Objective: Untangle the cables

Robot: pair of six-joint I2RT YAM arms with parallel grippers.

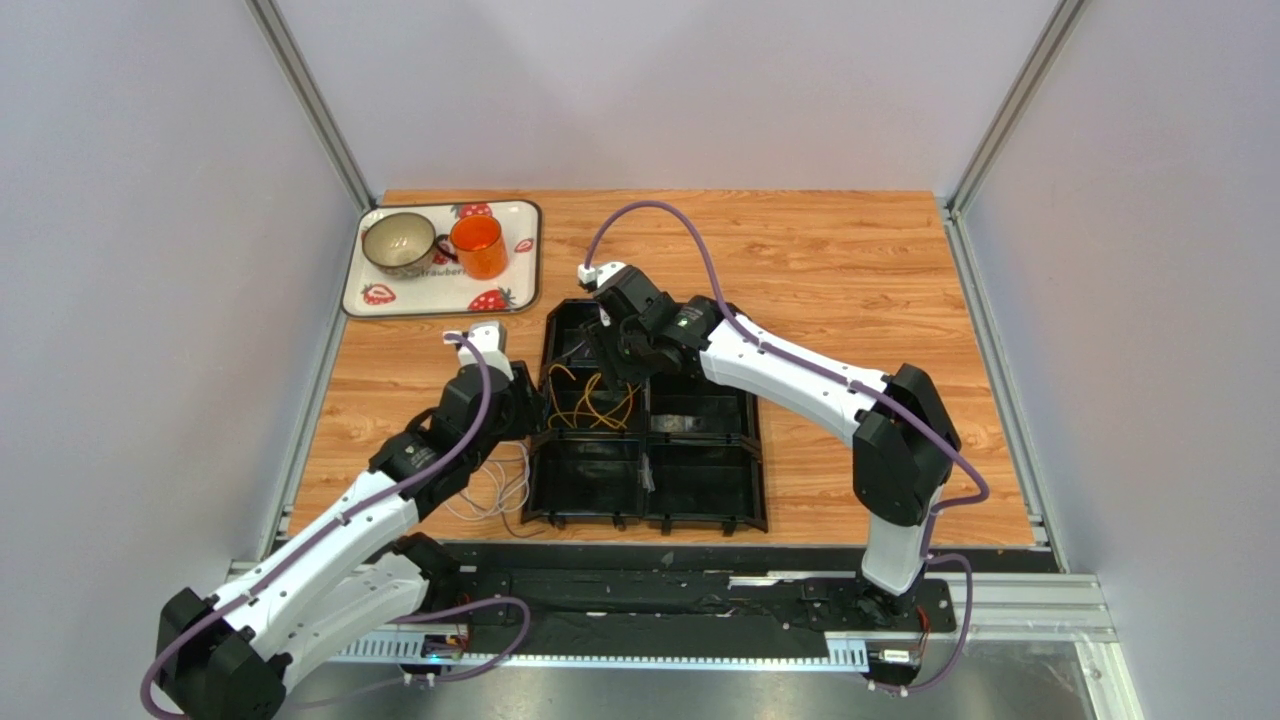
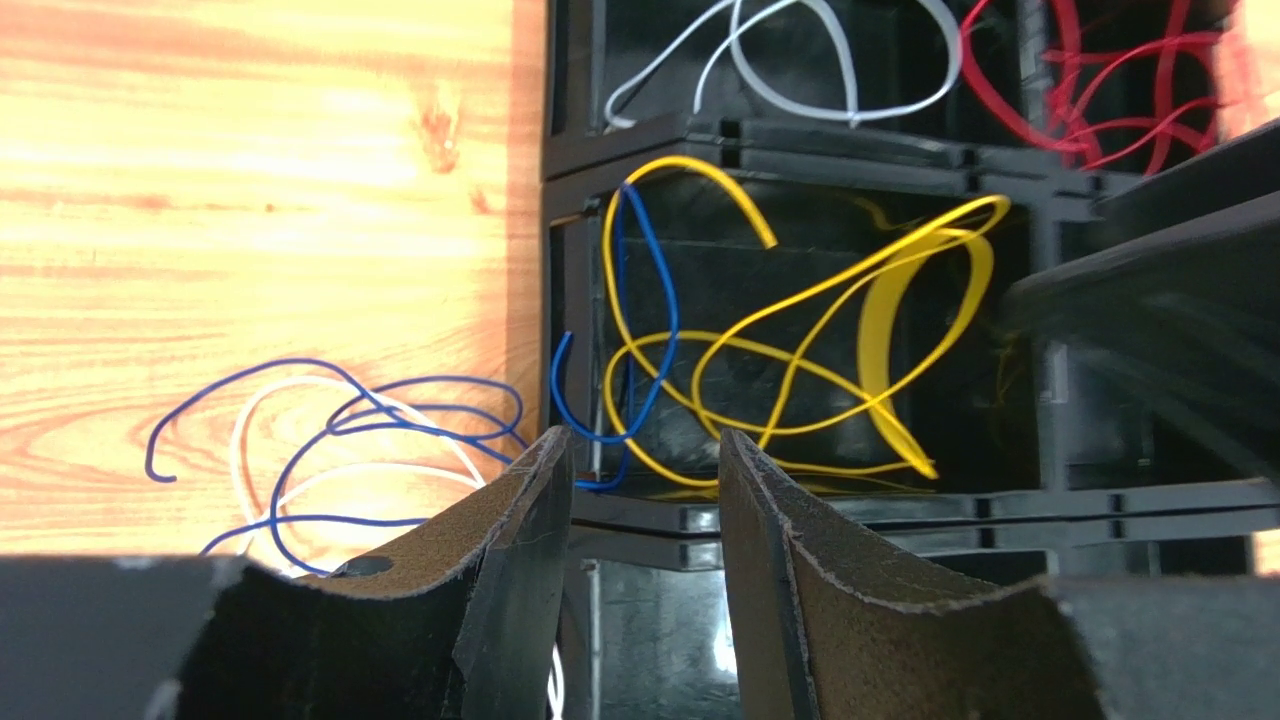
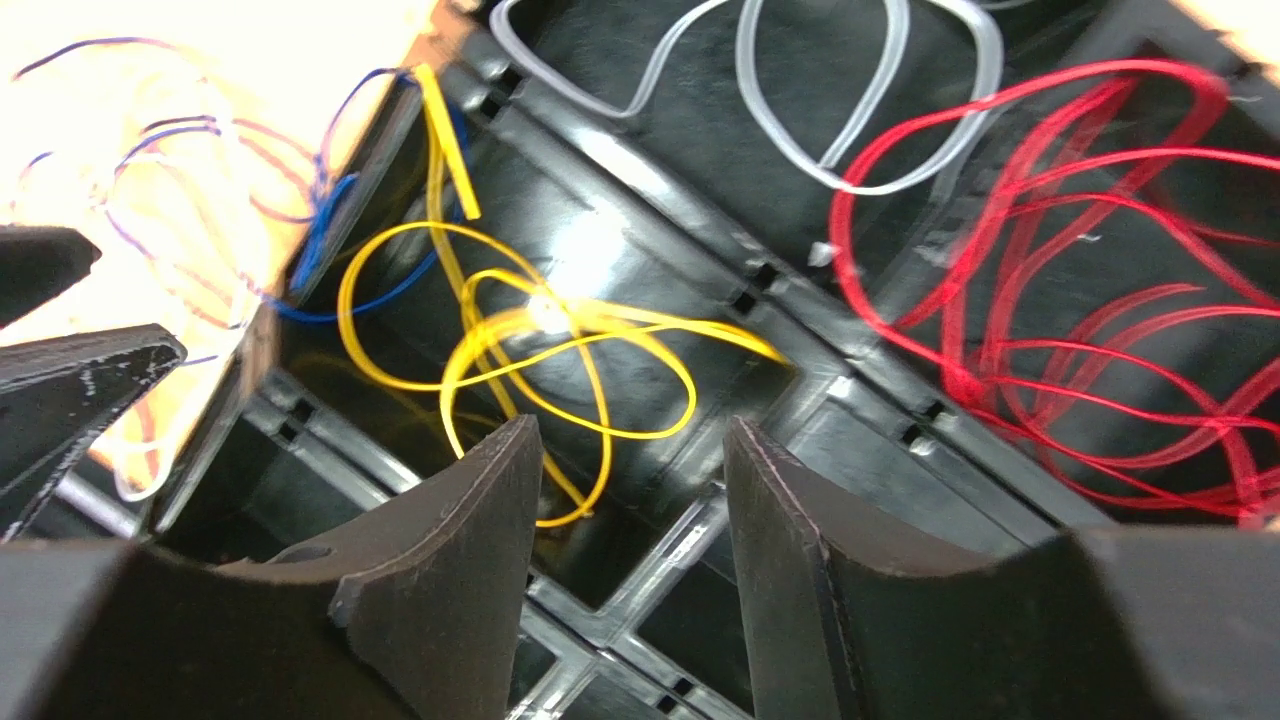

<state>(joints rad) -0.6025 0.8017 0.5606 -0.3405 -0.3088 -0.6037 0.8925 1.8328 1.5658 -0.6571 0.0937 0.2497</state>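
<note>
right claw near looped yellow cable

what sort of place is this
Probably a robotics lab test cell: plain grey panels on metal framing enclose a wooden table, with two robot arms bolted to a rail at its edge.

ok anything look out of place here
Yes: the thin blue wire straddles the black tray's wall, one loop inside the thin yellow wire's compartment, the rest lying on the wooden table, tangled with a thin white wire.
</note>
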